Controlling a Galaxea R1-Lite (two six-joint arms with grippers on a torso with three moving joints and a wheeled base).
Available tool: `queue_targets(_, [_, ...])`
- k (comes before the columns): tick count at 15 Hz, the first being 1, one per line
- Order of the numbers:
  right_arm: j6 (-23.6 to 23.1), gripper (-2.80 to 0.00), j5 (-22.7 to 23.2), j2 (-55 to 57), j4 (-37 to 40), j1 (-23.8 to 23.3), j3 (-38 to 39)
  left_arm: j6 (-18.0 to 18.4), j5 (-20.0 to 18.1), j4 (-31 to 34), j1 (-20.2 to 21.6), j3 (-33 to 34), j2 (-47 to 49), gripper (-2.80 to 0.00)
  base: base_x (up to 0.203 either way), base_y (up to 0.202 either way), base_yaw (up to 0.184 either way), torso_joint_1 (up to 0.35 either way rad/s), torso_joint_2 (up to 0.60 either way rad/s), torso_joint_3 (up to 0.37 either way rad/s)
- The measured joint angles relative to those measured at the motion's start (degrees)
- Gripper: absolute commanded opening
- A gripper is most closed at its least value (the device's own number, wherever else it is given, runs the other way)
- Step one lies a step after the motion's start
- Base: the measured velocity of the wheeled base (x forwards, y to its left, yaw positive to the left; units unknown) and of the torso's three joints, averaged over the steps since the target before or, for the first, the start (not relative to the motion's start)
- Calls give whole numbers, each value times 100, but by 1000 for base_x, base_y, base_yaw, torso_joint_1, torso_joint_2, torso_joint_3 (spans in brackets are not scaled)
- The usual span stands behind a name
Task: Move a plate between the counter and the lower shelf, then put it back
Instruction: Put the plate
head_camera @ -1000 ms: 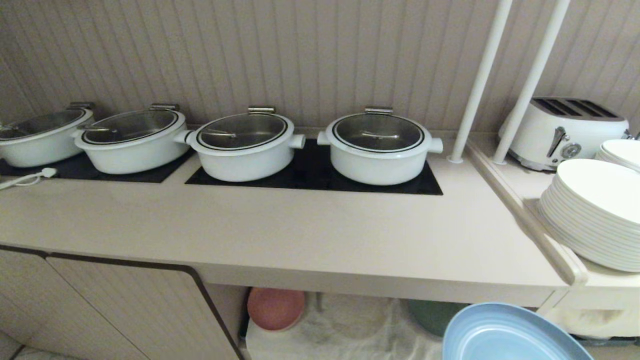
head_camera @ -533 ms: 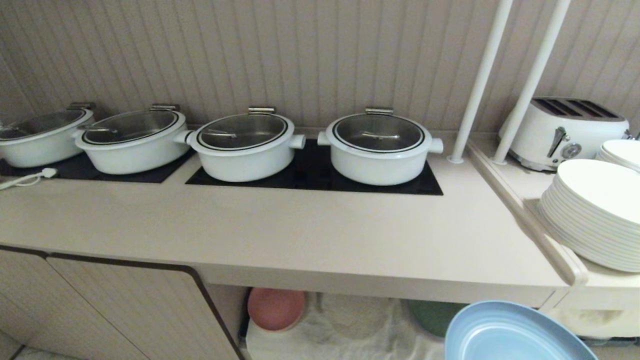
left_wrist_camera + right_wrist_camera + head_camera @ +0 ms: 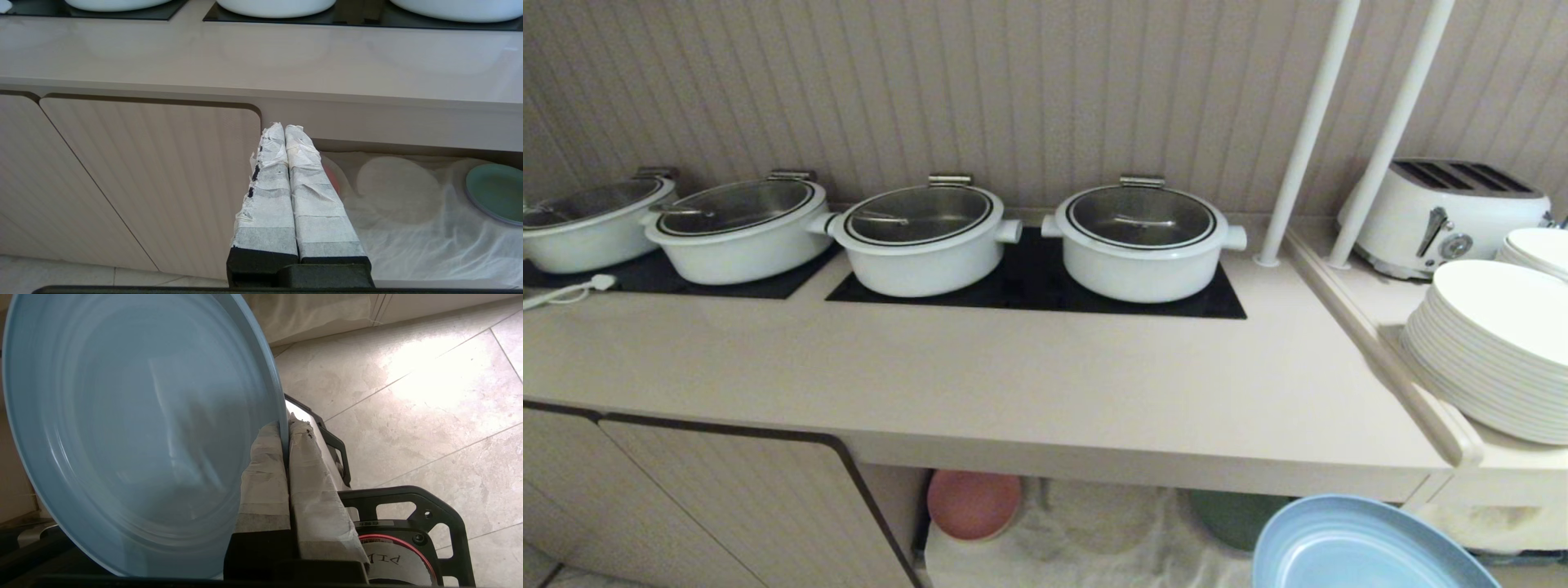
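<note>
While the right gripper (image 3: 286, 433) had its taped fingers (image 3: 265, 477) pinched fully closed on the rim of the plate (image 3: 1364, 547), the plate hung in the air below the front edge of the counter (image 3: 1013, 384), toward its right end, and in front of the lower shelf (image 3: 1086, 531). It touched neither the counter nor the shelf. A hold on the rim alone was probably the only one a flat, shallow plate offered, and it left the plate's face free to slide in or out under the counter's thick edge.

Inside the shelf, a pink plate (image 3: 974, 504) lay at the left end and a green plate (image 3: 1233, 516) at the right, both on the white cloth (image 3: 408, 228). Between them the cloth rose over a bare round hump, which looked like the likely place for the blue one. Whether the plate was on its way in or out could not be told from this moment.

The left gripper (image 3: 284, 130) was pressed shut on nothing, parked in front of the cabinet door (image 3: 143, 175) just beside the shelf's left edge. Four white pots (image 3: 1141, 241) sat on the hobs at the back of the counter, leaving the front strip open for setting a plate down.
</note>
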Motion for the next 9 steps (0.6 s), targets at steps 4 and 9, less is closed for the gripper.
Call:
queue_targets(4, [5,-280,-1,0,0,0,18,-2,0,0,0,0,0,-280,0,0,0,0,0,0])
queue_targets(9, [7,-280,-5,0,0,6,35,-2,0,0,0,0,0,-280,0,0,0,0,0,0])
